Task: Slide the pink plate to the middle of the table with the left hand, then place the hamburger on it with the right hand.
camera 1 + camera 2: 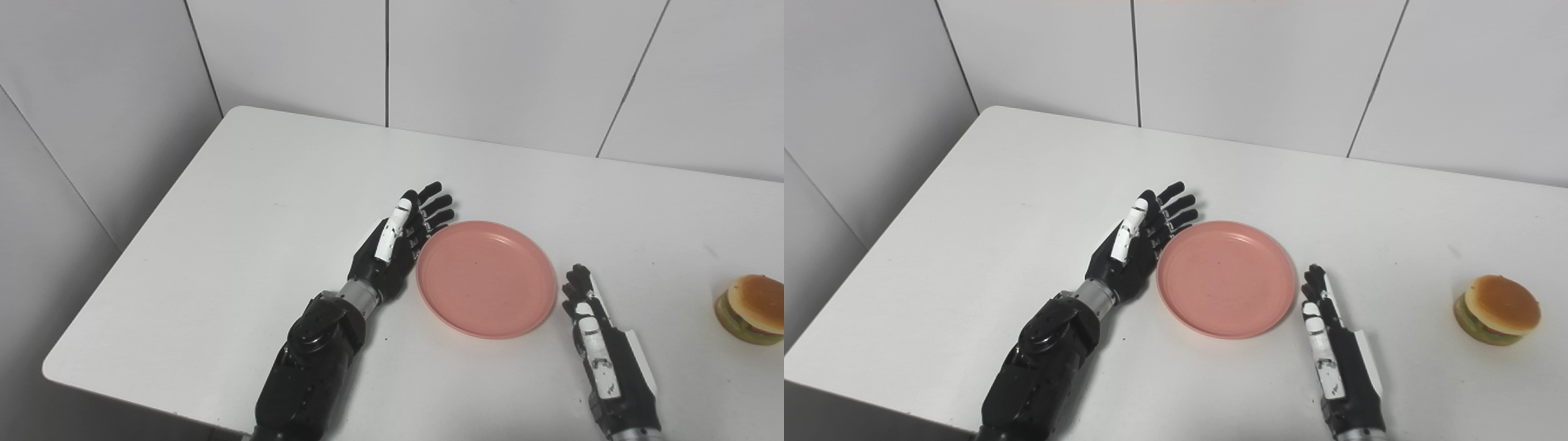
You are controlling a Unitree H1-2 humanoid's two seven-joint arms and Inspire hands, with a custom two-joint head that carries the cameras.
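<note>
A pink plate lies flat near the middle of the white table, with nothing on it. My left hand stands on edge right against the plate's left rim, open, fingers stretched toward the far side. My right hand rests open on the table just right of the plate, fingers straight and holding nothing. The hamburger sits upright on the table at the far right, well apart from both hands.
White wall panels rise behind the table's far edge. The table's left edge and rounded near-left corner drop off beside my left arm. Bare tabletop lies between my right hand and the hamburger.
</note>
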